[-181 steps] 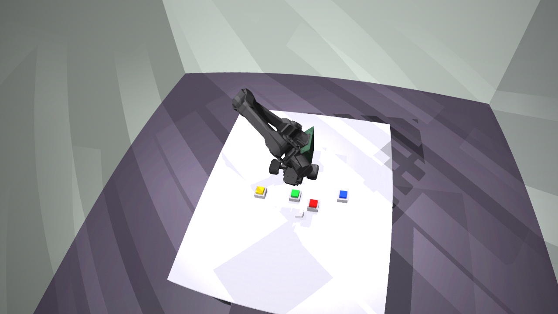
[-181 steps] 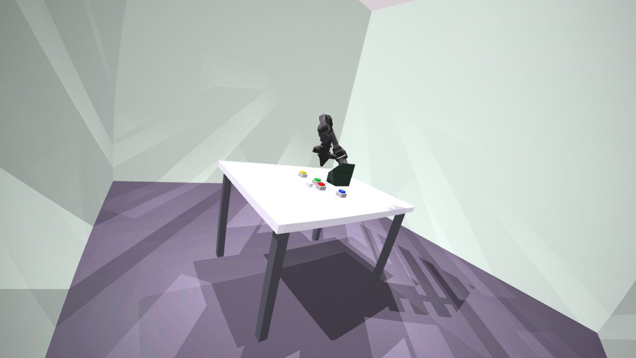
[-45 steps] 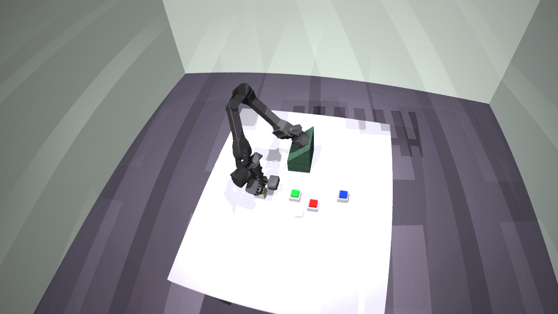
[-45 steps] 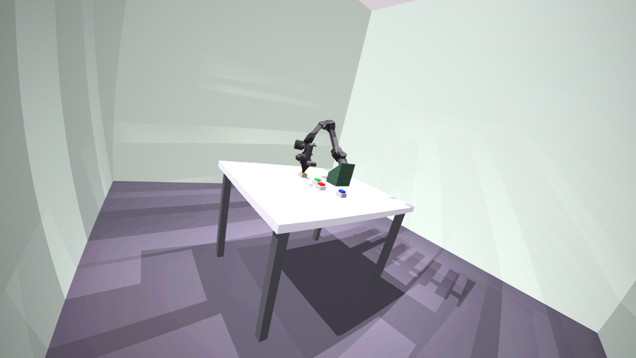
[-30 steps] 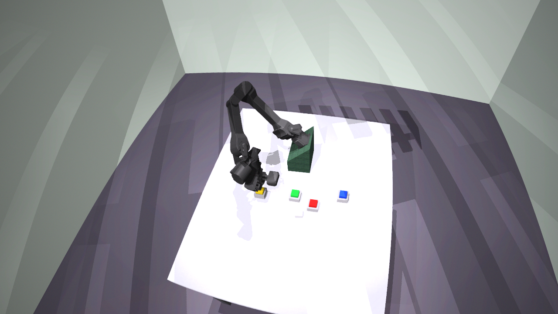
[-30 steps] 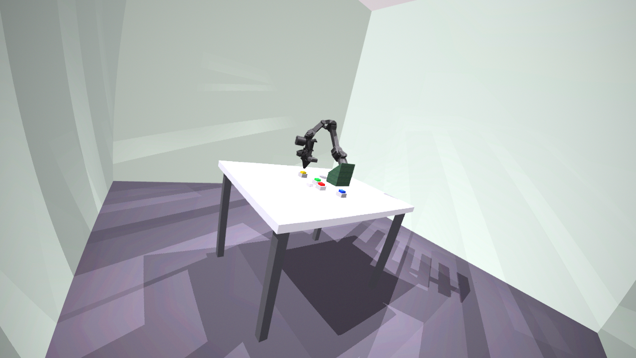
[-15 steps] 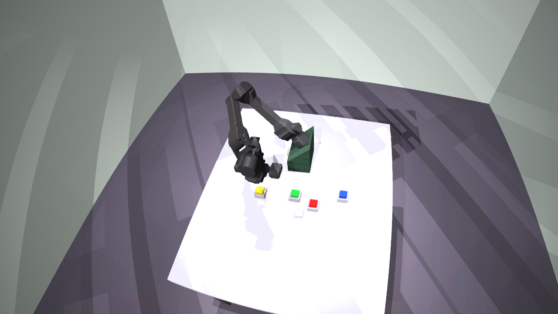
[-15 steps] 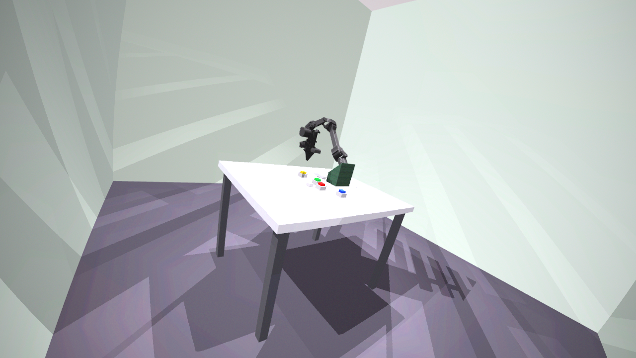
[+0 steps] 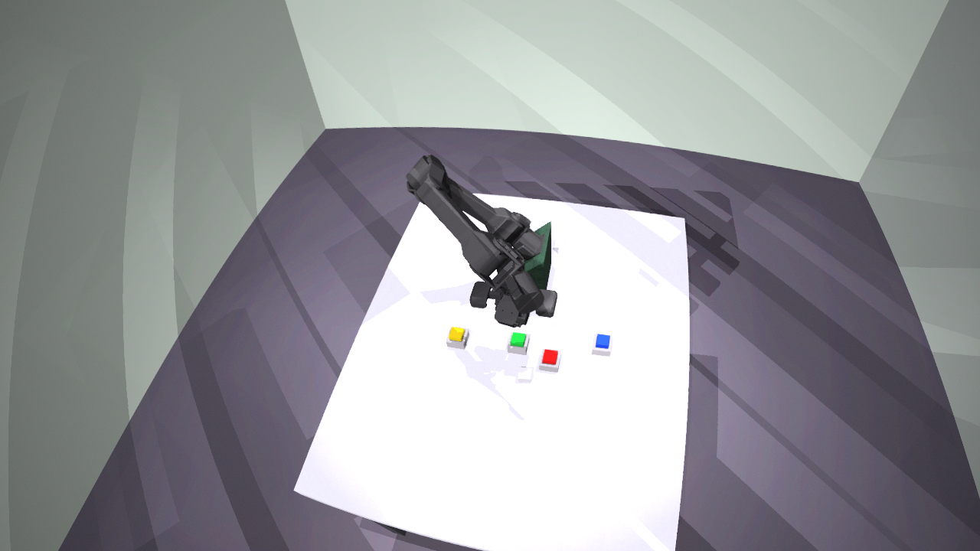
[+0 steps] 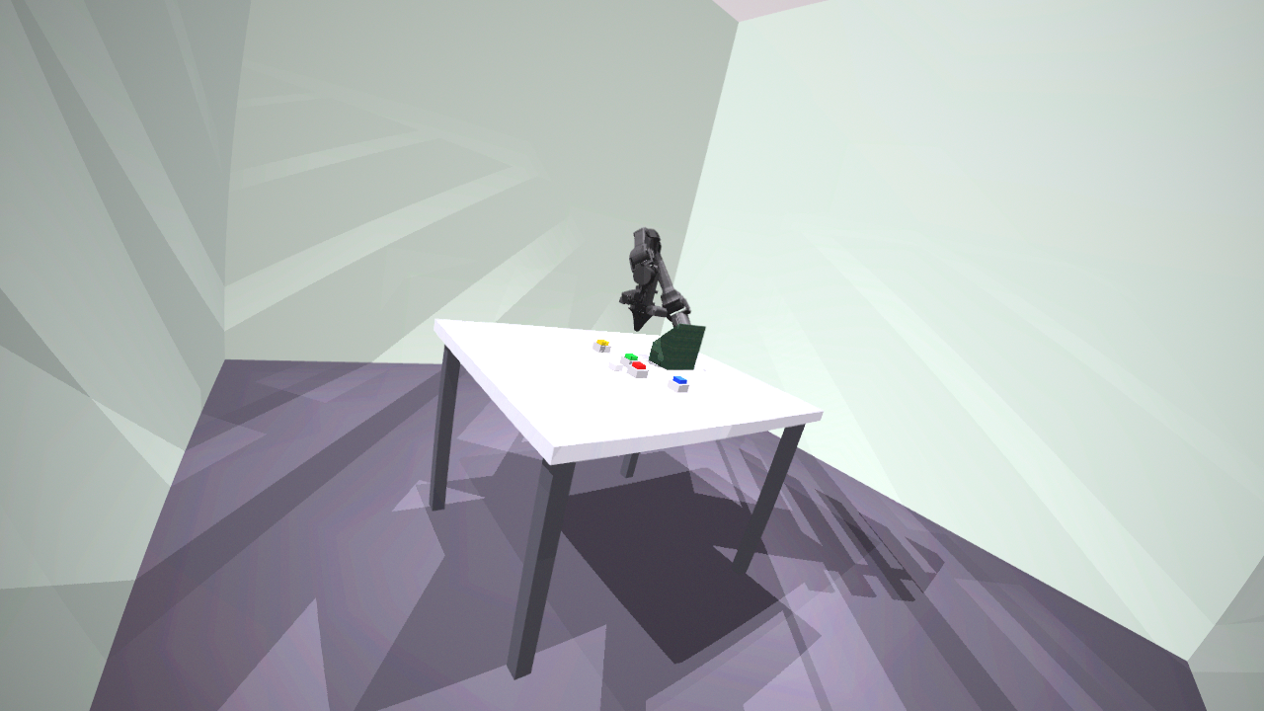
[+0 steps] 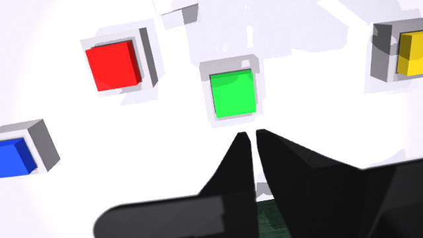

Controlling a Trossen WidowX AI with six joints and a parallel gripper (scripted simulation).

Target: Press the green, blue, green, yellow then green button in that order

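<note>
Wrist view: blue button (image 11: 14, 158) & yellow button (image 11: 410, 53) cut by frame edges; arm hides green block (image 9: 541, 256).
</note>
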